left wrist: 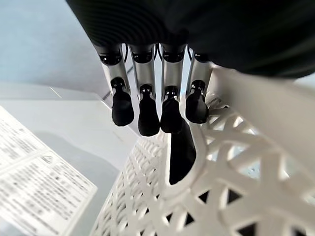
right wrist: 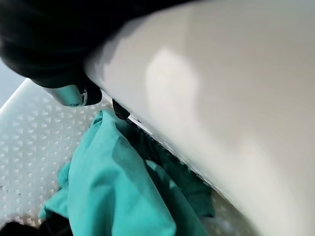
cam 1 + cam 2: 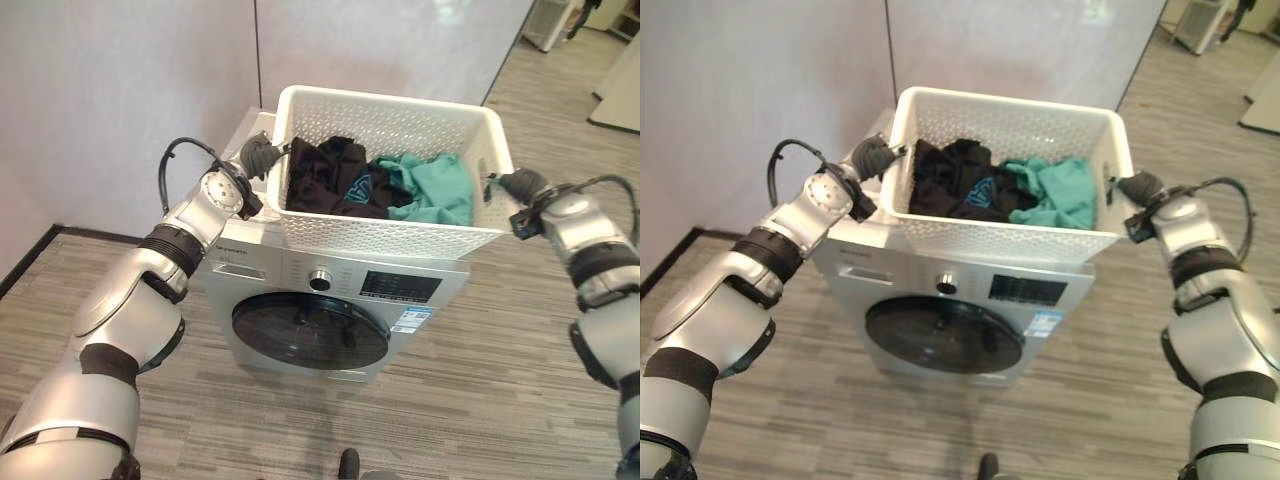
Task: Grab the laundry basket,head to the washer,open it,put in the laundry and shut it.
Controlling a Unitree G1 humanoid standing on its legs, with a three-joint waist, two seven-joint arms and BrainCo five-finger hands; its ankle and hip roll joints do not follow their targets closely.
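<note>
A white lattice laundry basket (image 3: 390, 232) is over the top of the silver washer (image 3: 250, 265); whether it rests there I cannot tell. It holds black clothes (image 3: 325, 180) and a teal garment (image 3: 430, 185). My left hand (image 3: 258, 155) grips the basket's left end, its fingers (image 1: 147, 115) curled under the rim by the handle slot (image 1: 181, 152). My right hand (image 3: 520, 185) clasps the right rim (image 2: 221, 98), its thumb tip (image 2: 120, 109) inside the basket above the teal garment (image 2: 118, 187). The washer's round dark door (image 3: 310, 332) is closed, under a knob (image 3: 320, 280) and display panel (image 3: 400, 286).
A pale partition wall (image 3: 120, 90) stands behind and to the left of the washer, with a dark skirting strip (image 3: 40, 245) at its foot. Wood-pattern floor (image 3: 500, 380) spreads in front and to the right. White furniture (image 3: 620, 95) stands far right. A printed label (image 1: 34, 182) lies on the washer top.
</note>
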